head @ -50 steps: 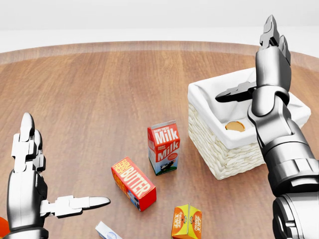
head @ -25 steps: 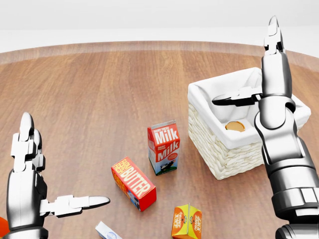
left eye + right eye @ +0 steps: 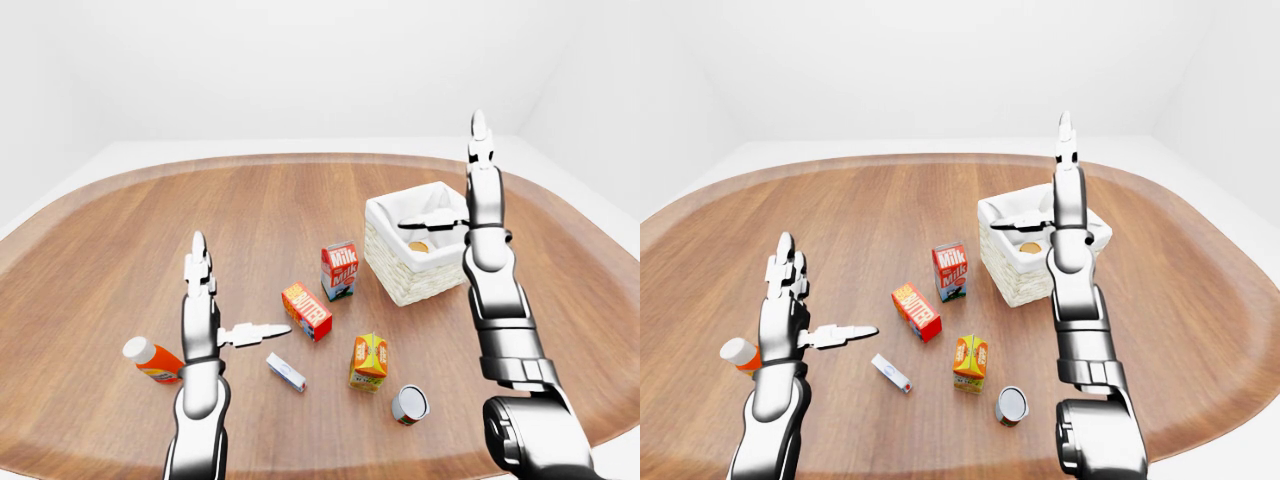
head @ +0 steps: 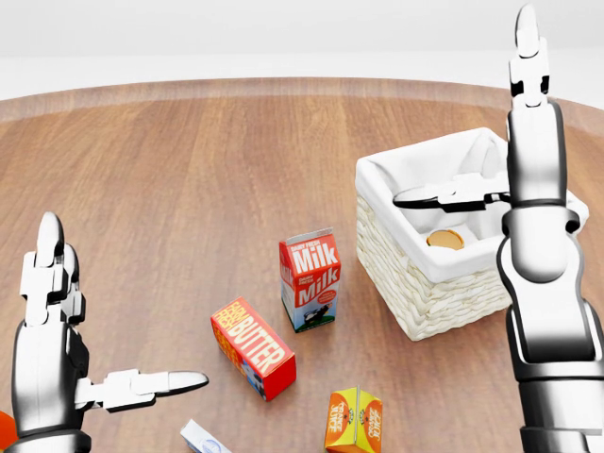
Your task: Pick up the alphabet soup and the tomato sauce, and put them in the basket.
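Note:
A white-lined wicker basket (image 4: 423,304) stands at the right of the head view. A can with a tan top (image 4: 444,239) lies inside it; its label is hidden. A second can (image 3: 409,404) lies on its side on the wood, low in the left-eye view, below the basket. My right hand (image 4: 462,106) is open and raised over the basket, its fingers (image 4: 530,85) straight up and its thumb stretched left above the lining. My left hand (image 4: 125,300) is open at the lower left, holding nothing, far from both cans.
A milk carton (image 4: 310,279), a butter box (image 4: 252,346) and an orange juice carton (image 4: 354,421) sit left of the basket. A small white and blue box (image 3: 286,372) and an orange bottle with a white cap (image 3: 152,360) lie near my left hand. The round wooden table (image 3: 120,220) runs on below them.
My right hand has risen and straightened upright above the basket, its thumb sliding a little left. The left hand and the objects have not moved.

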You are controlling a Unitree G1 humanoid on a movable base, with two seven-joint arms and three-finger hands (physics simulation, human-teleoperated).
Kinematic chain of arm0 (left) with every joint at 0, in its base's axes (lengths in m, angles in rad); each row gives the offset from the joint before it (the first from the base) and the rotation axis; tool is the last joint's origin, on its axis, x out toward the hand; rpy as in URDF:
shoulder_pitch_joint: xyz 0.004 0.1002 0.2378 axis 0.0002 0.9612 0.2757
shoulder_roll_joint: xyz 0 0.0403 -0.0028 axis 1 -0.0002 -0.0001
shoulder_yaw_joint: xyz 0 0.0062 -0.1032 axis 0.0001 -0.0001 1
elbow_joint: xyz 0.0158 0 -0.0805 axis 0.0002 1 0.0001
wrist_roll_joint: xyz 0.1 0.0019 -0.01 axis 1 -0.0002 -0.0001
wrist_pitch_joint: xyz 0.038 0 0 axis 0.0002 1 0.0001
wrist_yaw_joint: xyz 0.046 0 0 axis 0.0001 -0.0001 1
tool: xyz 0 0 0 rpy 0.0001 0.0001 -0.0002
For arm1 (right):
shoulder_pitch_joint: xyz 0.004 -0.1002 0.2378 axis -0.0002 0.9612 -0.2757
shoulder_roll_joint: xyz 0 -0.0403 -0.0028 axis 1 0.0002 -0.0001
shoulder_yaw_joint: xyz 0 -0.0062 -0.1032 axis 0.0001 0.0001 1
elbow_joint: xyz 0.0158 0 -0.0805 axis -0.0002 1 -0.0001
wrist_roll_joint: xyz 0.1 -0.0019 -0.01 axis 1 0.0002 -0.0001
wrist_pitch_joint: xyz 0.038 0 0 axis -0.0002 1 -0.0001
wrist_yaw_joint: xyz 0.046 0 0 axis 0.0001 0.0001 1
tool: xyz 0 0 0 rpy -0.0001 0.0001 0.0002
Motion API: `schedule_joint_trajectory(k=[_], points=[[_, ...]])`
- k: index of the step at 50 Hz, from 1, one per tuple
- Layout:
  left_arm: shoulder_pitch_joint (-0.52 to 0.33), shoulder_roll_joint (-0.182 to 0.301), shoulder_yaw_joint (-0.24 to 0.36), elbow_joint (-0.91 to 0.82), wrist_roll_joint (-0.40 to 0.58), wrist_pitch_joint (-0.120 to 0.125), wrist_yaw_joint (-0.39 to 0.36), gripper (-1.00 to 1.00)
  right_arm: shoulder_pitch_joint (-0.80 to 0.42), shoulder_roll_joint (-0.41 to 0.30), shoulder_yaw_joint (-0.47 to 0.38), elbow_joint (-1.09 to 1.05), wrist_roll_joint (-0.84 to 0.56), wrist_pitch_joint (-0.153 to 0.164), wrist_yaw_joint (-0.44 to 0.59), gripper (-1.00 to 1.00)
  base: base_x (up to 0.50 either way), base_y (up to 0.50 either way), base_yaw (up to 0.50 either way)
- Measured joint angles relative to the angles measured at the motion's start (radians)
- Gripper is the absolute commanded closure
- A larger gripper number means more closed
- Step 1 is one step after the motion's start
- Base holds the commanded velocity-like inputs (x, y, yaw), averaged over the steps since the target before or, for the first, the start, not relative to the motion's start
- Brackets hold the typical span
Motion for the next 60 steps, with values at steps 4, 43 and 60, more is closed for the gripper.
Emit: schedule_joint_trajectory(k=[4,43,60], points=[[0.001,0.0,0.0,0.002,0.001,0.0,0.0,-1.0,0.031,0.009,-0.003,-0.061,0.012,0.0,0.016,-1.0,0.0,0.0,0.0],[0.003,-0.001,-0.001,0.0,0.003,0.0,0.002,-1.0,0.34,0.101,-0.021,-0.452,0.095,0.0,0.129,-1.0,0.0,0.0,0.0],[0.001,0.0,0.0,0.002,0.002,0.0,0.003,-1.0,0.466,0.144,-0.024,-0.582,0.127,0.0,0.171,-1.0,0.0,0.0,0.0]])
